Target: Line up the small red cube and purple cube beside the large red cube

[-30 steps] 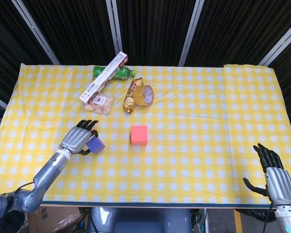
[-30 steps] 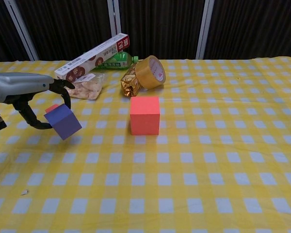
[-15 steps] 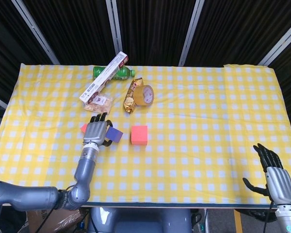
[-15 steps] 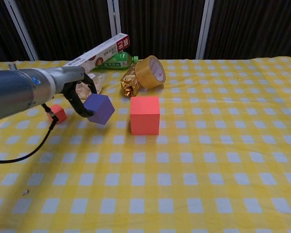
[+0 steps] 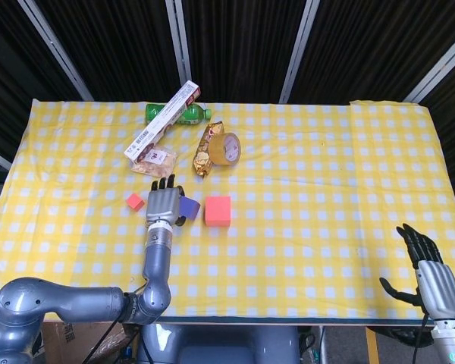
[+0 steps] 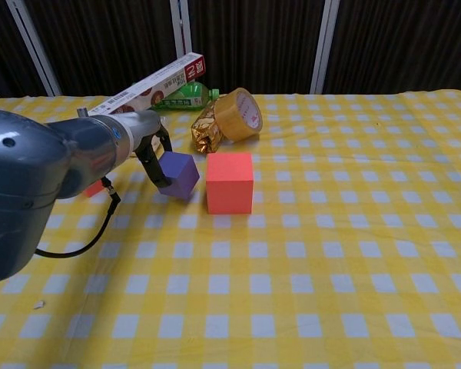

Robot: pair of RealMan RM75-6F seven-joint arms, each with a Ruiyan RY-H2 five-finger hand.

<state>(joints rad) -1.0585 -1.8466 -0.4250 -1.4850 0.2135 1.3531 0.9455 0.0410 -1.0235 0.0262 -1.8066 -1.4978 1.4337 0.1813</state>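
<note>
I have the purple cube (image 6: 178, 174) just to the 9 o'clock side of the large red cube (image 6: 229, 182), with a thin gap between them in the chest view. It looks tilted, 1 corner low, and I cannot tell whether it is touching the cloth yet. To finish this step well, I would square its faces to the big cube's, settle it flat, and only then let go, drawing the fingers back toward 9 o'clock so they do not drag it out of line.

My left hand (image 5: 163, 204) is clamped on the purple cube, fingers (image 6: 155, 163) curled around its far-left side. The small red cube (image 5: 134, 201) sits on the counter (image 5: 311, 189) at 9 o'clock of that hand, near but apart, and not yet lined up. It will need to go next to the purple one.

My right hand (image 5: 428, 273) hovers off the counter's near-right edge, fingers spread, holding nothing.
</note>
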